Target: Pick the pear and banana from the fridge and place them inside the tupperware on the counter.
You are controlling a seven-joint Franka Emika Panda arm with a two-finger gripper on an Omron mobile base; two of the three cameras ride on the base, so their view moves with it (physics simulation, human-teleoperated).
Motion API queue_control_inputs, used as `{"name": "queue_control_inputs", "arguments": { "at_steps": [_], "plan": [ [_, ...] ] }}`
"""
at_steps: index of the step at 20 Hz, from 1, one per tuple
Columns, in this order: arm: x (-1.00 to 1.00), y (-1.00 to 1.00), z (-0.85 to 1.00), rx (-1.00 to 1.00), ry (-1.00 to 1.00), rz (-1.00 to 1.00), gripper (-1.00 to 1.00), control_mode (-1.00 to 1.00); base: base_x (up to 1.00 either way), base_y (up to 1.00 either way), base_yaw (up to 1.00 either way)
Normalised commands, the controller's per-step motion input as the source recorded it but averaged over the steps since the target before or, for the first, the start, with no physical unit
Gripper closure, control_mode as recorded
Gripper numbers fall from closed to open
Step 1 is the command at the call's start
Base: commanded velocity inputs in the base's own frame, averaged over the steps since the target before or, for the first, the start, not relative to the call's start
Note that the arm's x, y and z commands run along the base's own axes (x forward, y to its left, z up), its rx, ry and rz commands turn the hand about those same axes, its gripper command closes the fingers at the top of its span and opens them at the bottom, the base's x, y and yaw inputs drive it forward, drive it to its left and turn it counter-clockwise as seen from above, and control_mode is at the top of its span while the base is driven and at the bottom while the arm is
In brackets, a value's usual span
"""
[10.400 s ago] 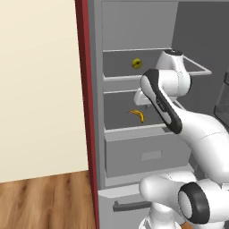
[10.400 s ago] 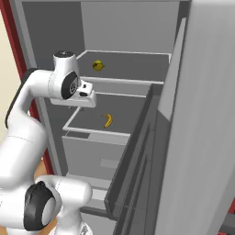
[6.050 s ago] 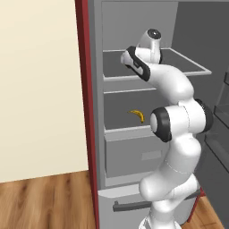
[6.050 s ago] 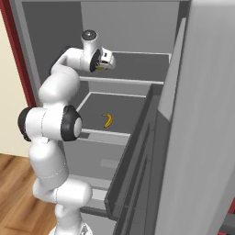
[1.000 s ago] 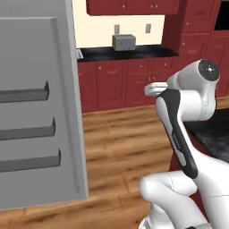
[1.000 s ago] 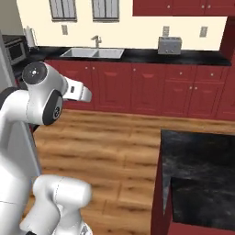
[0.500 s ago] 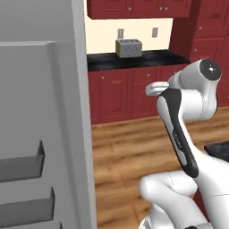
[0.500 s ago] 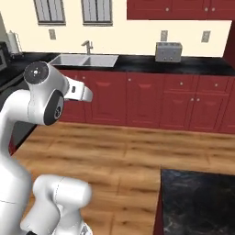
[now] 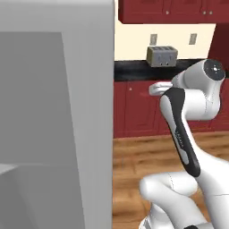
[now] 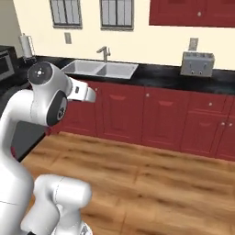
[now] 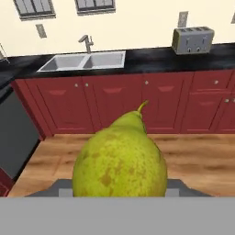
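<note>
Holding the pear [image 11: 120, 159] up close in front of its hand camera, the gripper [image 11: 120, 186] has its jaws closed partway on the fruit's flanks, so the speckled yellow-green body, stem up, sits right between them. No brand, label or readable writing shows anywhere.

Beyond the pear, across a stretch of wooden floor [image 11: 193, 160], runs the counter [image 11: 151, 59], black on top with dark red cabinets [image 11: 114, 101] and small silver knobs beneath. Ahead and to the left of the fruit, a double steel sink [image 11: 82, 61] with a faucet [image 11: 86, 43] is let into that counter; whether anything lies in its basins cannot be told. Ahead and to the right stands a grey toaster [image 11: 193, 39] against the cream wall.

From the left base view, a broad grey slab of the fridge [image 9: 53, 112] stands close on the arm's left. From the right base view, the hand [image 10: 82, 92] juts out at shoulder height toward the sink side.
</note>
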Motion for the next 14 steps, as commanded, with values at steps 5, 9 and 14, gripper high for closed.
{"name": "queue_control_inputs", "arguments": {
  "at_steps": [5,9,14],
  "plan": [
    [0.0,0.0,0.0,0.0,0.0,0.0,1.0,1.0,1.0,0.0,0.63],
    [0.0,0.0,0.0,0.0,0.0,0.0,1.0,1.0,1.0,0.0,0.72],
    [0.0,0.0,0.0,0.0,0.0,0.0,1.0,1.0,1.0,0.0,0.69]
  ]
}}
